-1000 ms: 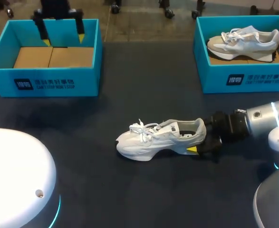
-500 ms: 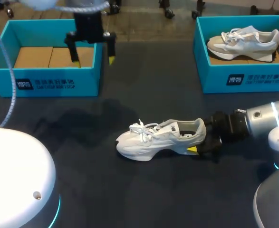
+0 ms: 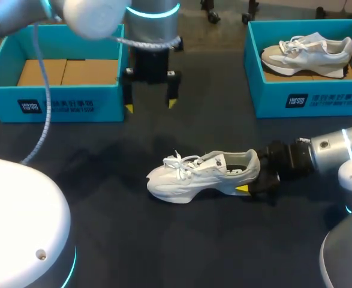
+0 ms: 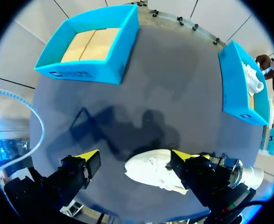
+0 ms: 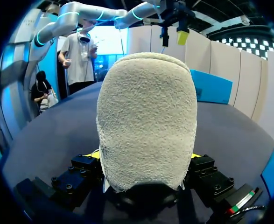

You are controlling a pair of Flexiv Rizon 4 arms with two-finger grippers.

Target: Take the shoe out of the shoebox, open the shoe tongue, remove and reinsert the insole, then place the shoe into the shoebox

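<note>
A white lace-up shoe [image 3: 202, 174] lies upright on the dark table, toe pointing left. My right gripper [image 3: 246, 180] is shut on its heel, one yellow tip showing on the near side. In the right wrist view the fuzzy heel [image 5: 146, 116] sits between the fingers [image 5: 200, 165]. My left gripper [image 3: 150, 105] hangs open and empty above the table, just right of the left shoebox [image 3: 62, 99] and behind the shoe. In the left wrist view the shoe [image 4: 151, 172] lies below, between the spread yellow tips of the left gripper [image 4: 136, 155].
The left teal shoebox holds only brown cardboard. A second teal shoebox [image 3: 307, 99] at the back right holds another pale shoe [image 3: 307, 53]. Open tabletop lies in front of and left of the shoe.
My left arm swung from over the left shoebox to the right and forward, and is still moving above the table behind the shoe. The right gripper and the shoe stayed put.
</note>
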